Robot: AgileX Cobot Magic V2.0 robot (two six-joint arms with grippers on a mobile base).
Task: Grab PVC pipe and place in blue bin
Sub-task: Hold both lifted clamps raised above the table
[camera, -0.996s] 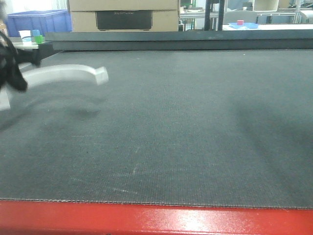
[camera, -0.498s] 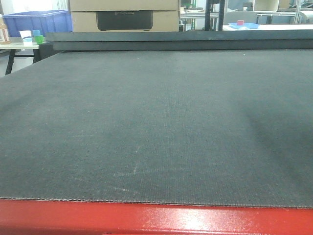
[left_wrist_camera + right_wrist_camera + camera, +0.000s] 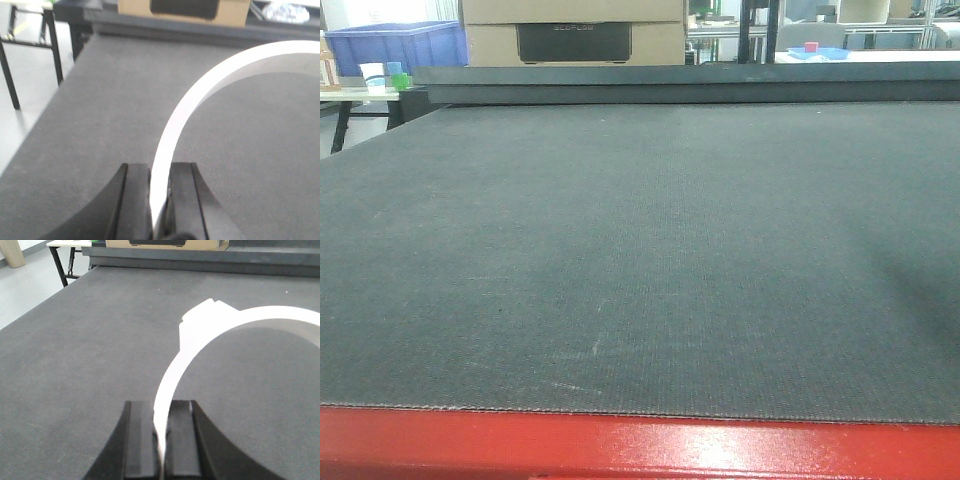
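Observation:
In the left wrist view, my left gripper (image 3: 159, 172) is shut on the end of a white curved PVC pipe (image 3: 200, 95), which arcs up and to the right above the dark mat. The right wrist view shows my right gripper (image 3: 160, 407) shut on another white curved PVC pipe (image 3: 197, 332) with a wider collar at its bend. Neither arm nor either pipe appears in the front view. A blue bin (image 3: 395, 45) stands far off at the back left, beyond the table.
Dark grey mat (image 3: 650, 250) covers the table, with a red front edge (image 3: 640, 450). A raised dark ledge (image 3: 670, 80) runs along the back, and a cardboard box (image 3: 572, 30) stands behind it. A small side table with cups (image 3: 380, 78) stands at left.
Two seconds ago my left arm held the white pipe at the front view's left edge. It has since moved left out of that view.

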